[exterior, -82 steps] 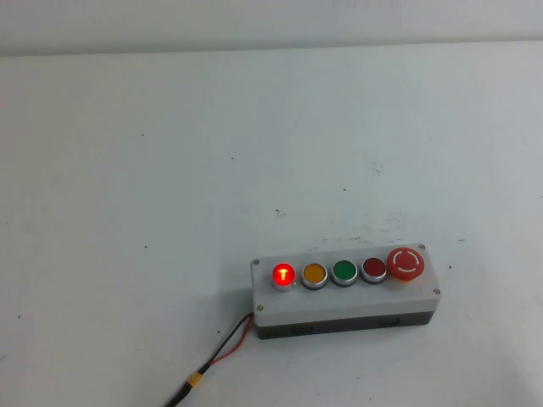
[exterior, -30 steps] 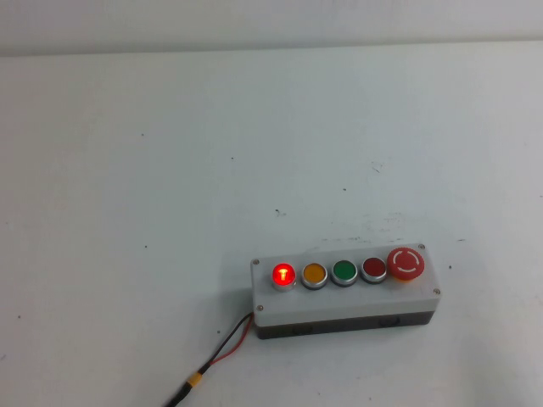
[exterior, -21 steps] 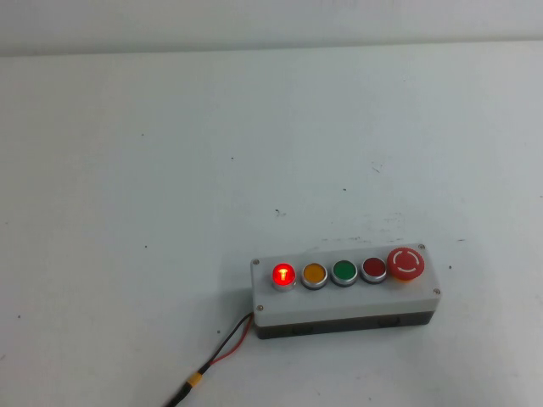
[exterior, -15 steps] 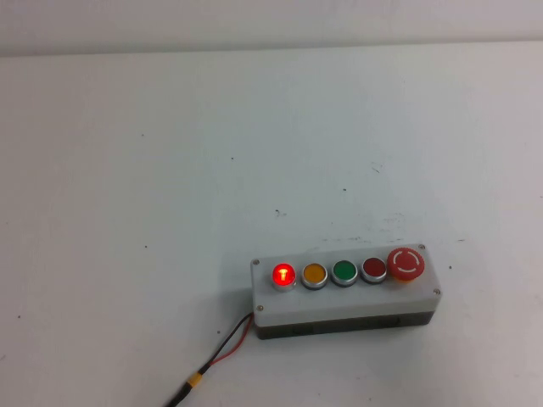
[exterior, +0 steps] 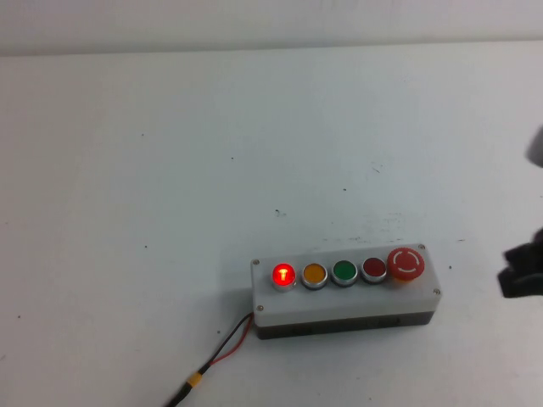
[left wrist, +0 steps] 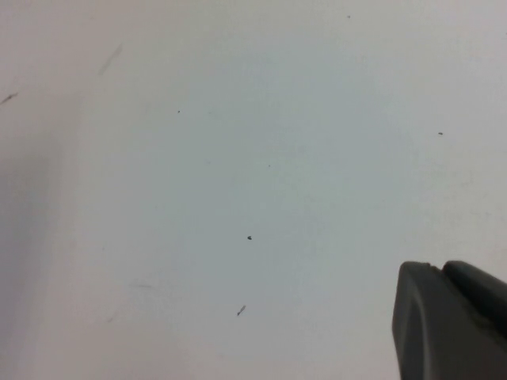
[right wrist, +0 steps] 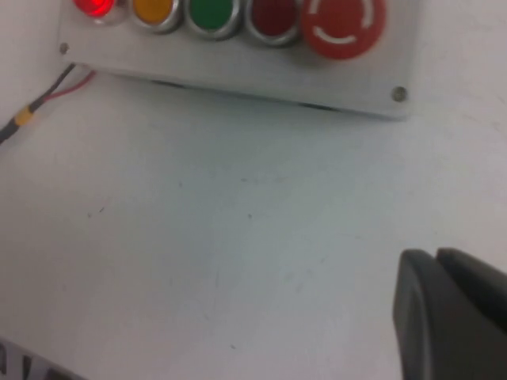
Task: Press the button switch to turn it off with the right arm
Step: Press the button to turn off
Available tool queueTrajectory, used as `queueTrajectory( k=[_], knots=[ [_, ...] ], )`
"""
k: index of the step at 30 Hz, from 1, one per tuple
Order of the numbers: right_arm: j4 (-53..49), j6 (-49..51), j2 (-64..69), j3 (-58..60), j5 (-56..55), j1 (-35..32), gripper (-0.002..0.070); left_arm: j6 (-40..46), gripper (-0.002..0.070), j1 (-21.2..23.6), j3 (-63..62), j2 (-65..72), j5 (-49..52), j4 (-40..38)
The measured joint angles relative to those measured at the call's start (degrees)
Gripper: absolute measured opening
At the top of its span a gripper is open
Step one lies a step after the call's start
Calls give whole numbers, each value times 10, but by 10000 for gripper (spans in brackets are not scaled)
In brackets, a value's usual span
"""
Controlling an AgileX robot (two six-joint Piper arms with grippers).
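Note:
The button switch (exterior: 282, 275) glows bright red at the left end of the grey box (exterior: 339, 303), which lies on the white table at the front centre. It also shows in the right wrist view (right wrist: 95, 6), lit. My right gripper (exterior: 511, 275) enters at the right edge, to the right of the box and apart from it; in the right wrist view (right wrist: 434, 260) its fingers are pressed together with nothing between them. My left gripper (left wrist: 437, 271) shows only in the left wrist view, shut and empty over bare table.
On the box, after the lit button, come a yellow button (exterior: 314, 274), a green button (exterior: 344, 272), a maroon button (exterior: 374, 269) and a big red mushroom button (exterior: 405, 262). A red and black cable (exterior: 222, 352) runs from the box's left end to the front edge.
My right arm has come into the high view at the right edge; it was out of view before. The box has not moved and the red button still glows.

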Motion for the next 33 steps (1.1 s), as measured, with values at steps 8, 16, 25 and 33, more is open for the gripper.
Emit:
queueTrajectory(
  k=[8,16,25,33],
  knots=[
    [-102,81,190,-173,-2,225,-15,0,-2,0,0,0,0,0],
    [-124,85,362,-351,39,305,-15,0,-2,0,0,0,0,0],
    [-139,85,458,-440,66,308,-15,0,-2,0,0,0,0,0],
    [-141,85,483,-445,68,308,-15,0,-2,0,0,0,0,0]
  ],
)
